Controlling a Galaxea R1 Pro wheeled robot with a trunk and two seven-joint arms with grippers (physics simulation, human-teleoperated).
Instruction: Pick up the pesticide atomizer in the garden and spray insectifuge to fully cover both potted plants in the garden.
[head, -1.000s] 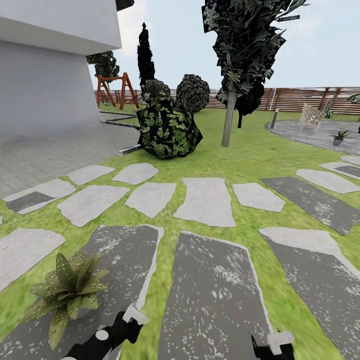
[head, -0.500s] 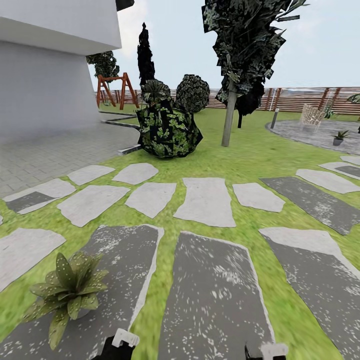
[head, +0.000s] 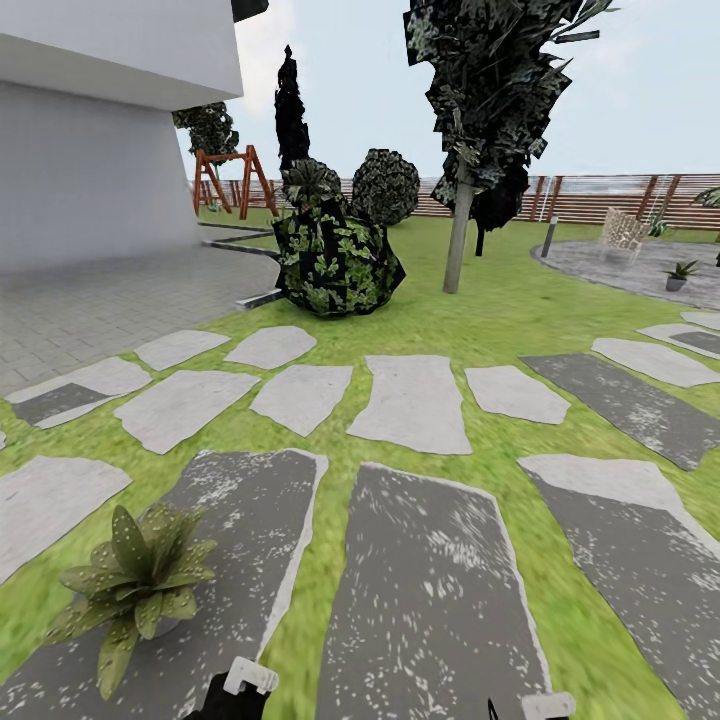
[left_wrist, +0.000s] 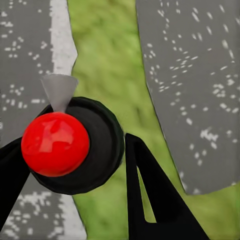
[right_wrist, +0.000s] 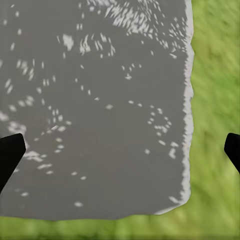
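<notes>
The pesticide atomizer (left_wrist: 102, 145) shows end-on in the left wrist view as a round dark body with a red ball cap and a grey cone nozzle. My left gripper (left_wrist: 72, 152) is shut on it, one black finger on each side, above a grass strip between two grey stones. In the head view, one potted plant (head: 135, 578) stands on a grey stone at lower left, just left of my left gripper (head: 242, 690). A second potted plant (head: 682, 272) sits far off on the round patio (head: 620, 262). My right gripper (right_wrist: 121, 150) is open over a grey stone, nothing between its fingers.
Grey stepping stones (head: 410, 400) cross the lawn ahead. A big dark bush (head: 335, 255) and a tree trunk (head: 457, 240) stand mid-distance. The white house wall (head: 90, 170) is at left; a brown fence (head: 600, 200) and a wicker chair (head: 624, 232) are at far right.
Both arms have sunk toward the bottom edge of the head view; the left one, which reached up beside the near plant a second ago, now barely shows. The scene itself has not shifted.
</notes>
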